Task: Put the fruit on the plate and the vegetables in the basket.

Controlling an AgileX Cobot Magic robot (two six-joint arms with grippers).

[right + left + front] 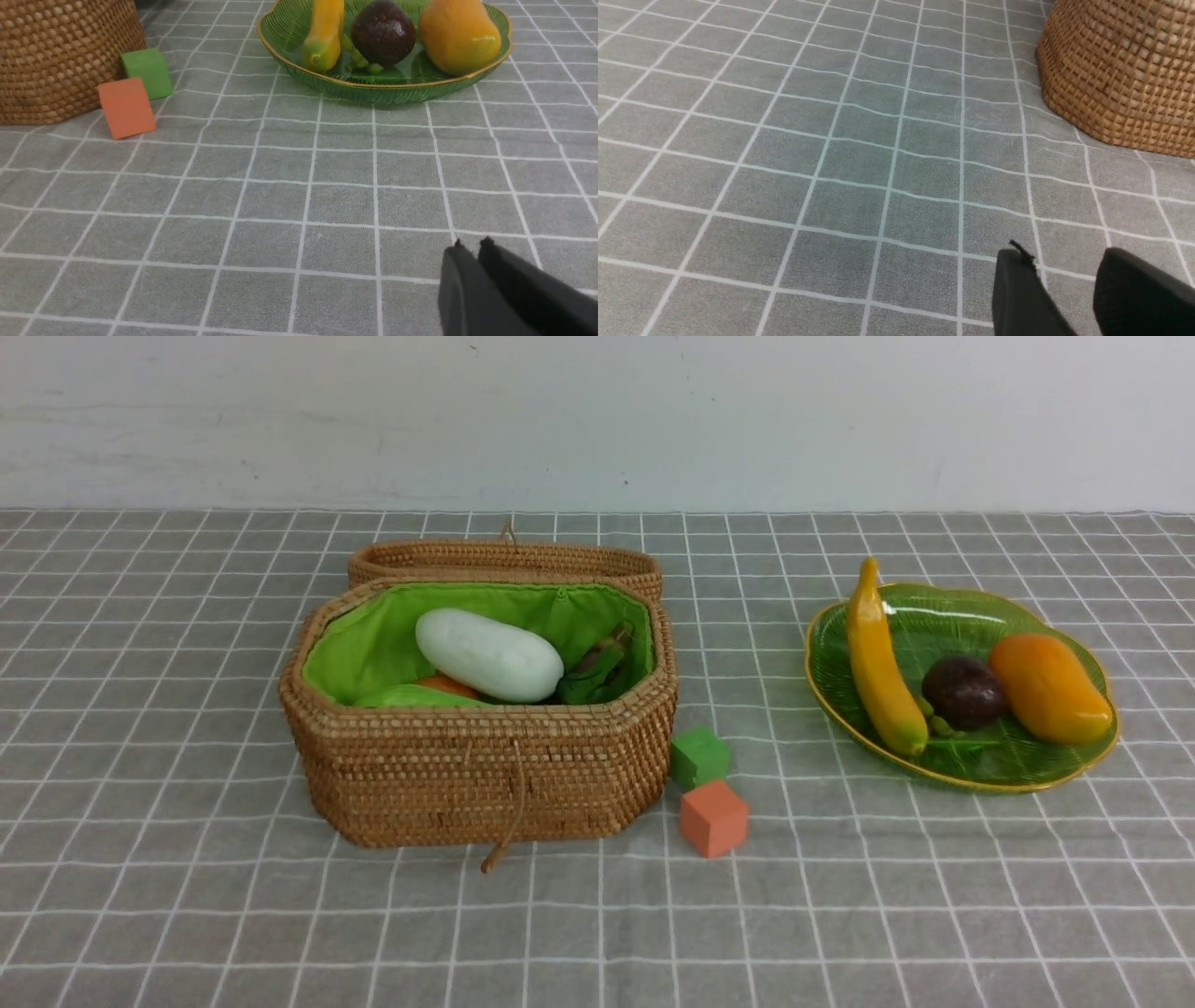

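Ahead of our fingers: plate (299, 32), basket (1120, 70)
Left gripper (1069, 266): spread, empty
Right gripper (472, 245): nearly pressed together, empty
Risk: we nudge orange cube (126, 107)

woven rattan basket (476, 775), green cloth lining; glossy fruit (966, 686); ribbed translucent glass plate (971, 770); matt cloth tablecloth (934, 896).

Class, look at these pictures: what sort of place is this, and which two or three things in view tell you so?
Probably an indoor tabletop set up for a sorting exercise, not a real kitchen. A grey checked tablecloth runs to a bare white wall, and glossy toy produce lies sorted into a woven basket and a green glass plate.
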